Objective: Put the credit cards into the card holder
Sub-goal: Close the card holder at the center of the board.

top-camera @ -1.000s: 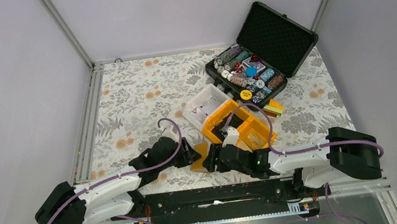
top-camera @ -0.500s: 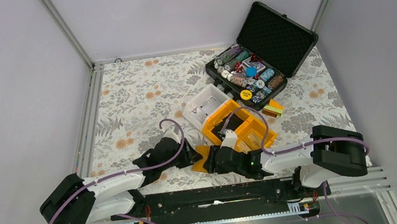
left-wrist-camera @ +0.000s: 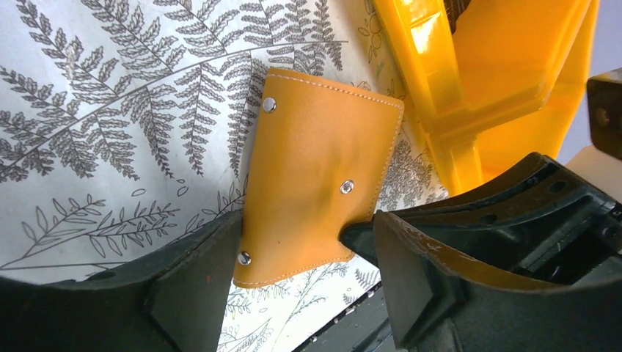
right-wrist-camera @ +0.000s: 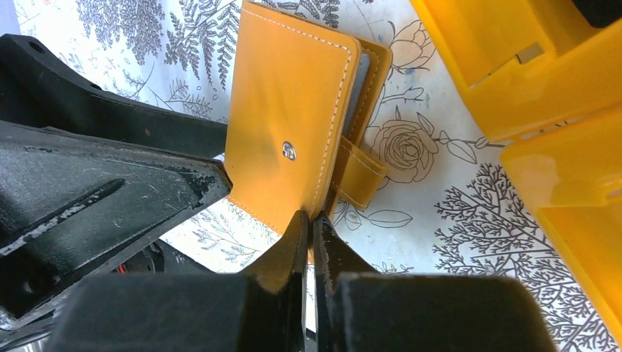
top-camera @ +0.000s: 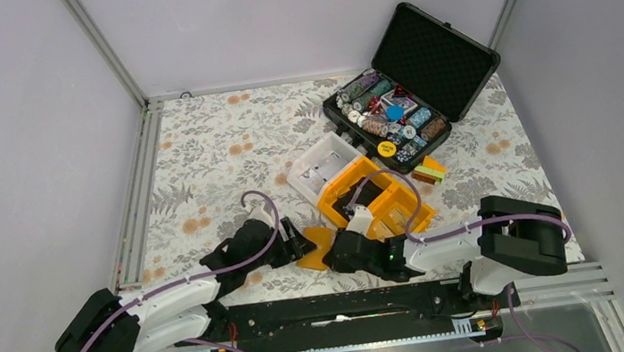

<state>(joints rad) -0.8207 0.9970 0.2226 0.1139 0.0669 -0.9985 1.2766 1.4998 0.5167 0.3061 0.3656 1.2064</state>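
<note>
The orange card holder [top-camera: 313,249] lies on the patterned cloth between my two grippers, folded with its snap studs up [left-wrist-camera: 315,169]. My left gripper [left-wrist-camera: 304,246] is open, one finger on each side of the holder's near end, neither pressing it. My right gripper [right-wrist-camera: 311,220] is shut on the edge of the card holder's [right-wrist-camera: 286,117] top flap. A thin pale strip shows between the flaps; I cannot tell whether it is a card or lining. No credit cards show clearly in any view.
The big orange compartment bin [top-camera: 376,197] stands just behind the grippers, with a white bin [top-camera: 323,167] behind it. An open black case [top-camera: 410,92] of poker chips sits at the back right. Small orange and yellow blocks [top-camera: 430,169] lie beside it.
My left gripper has opened and let go of the card holder. My right gripper has shut on the holder's edge and shifted slightly left.
</note>
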